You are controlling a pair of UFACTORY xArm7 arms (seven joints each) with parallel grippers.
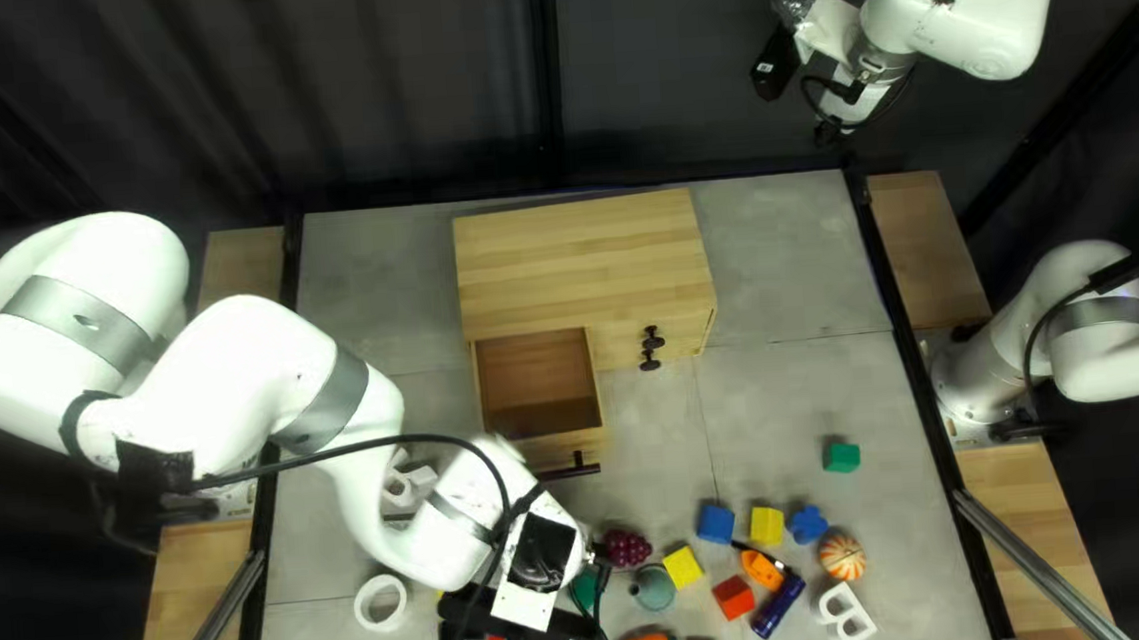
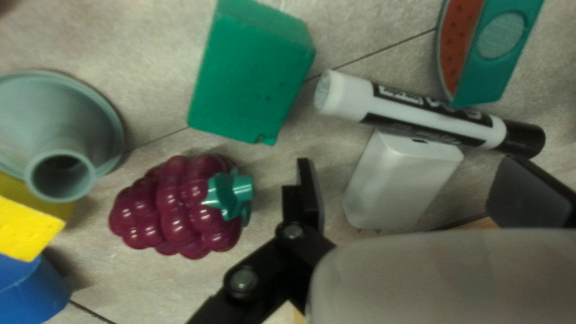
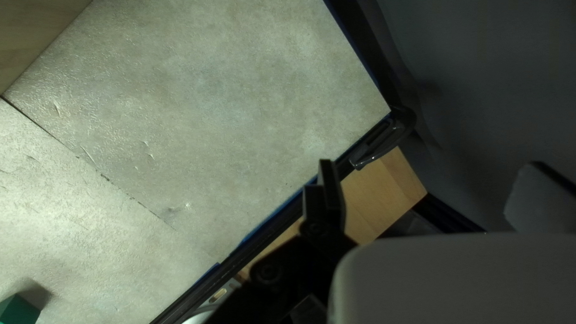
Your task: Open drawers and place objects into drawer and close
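Drawer (image 1: pixel 536 379): standing open at the front of the wooden cabinet (image 1: pixel 579 259), probably feeling light, rigid and smooth-running, needing a square hold on its dark handle (image 1: pixel 567 473). Keeping fingers apart on left hand (image 2: pixel 419 193) and right hand (image 3: pixel 433 195).

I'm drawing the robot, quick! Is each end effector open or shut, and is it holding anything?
Left end effector: open, holding nothing; a white block shows between its spread fingers.
Right end effector: open, holding nothing.
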